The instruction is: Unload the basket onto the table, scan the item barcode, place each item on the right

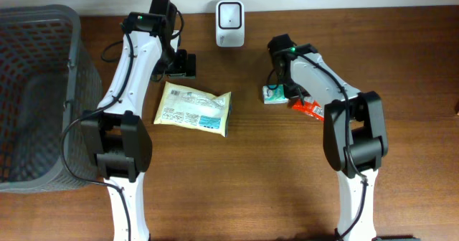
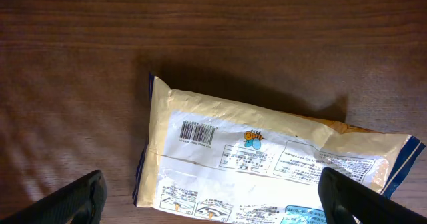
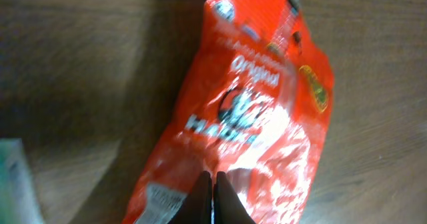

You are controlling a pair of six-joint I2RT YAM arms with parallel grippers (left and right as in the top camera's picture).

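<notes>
Jaws of the left gripper (image 2: 215,203) stand wide apart over the yellow packet (image 1: 193,108), barcode (image 2: 199,132) up; right gripper (image 3: 213,197) jaws are together against the red packet (image 3: 260,117), just beside a teal packet (image 1: 274,94); the scanner (image 1: 229,22) stands behind, unobstructed; a grey basket (image 1: 43,15) sits far left.

- On the red packet (image 3: 253,117) I can read one word, "Original", in white slanted letters.
- Below it runs a bigger white name. It is blurred; I make out only "HA" at its start.
- A yellow oval badge (image 3: 313,84) sits near the packet's edge, its print too smeared to read.
- The cream bag (image 2: 280,127) carries a barcode (image 2: 199,132); its digits are too small for me.
- Beside the barcode is a small bee picture (image 2: 252,139), and the fine print around it is unreadable.
</notes>
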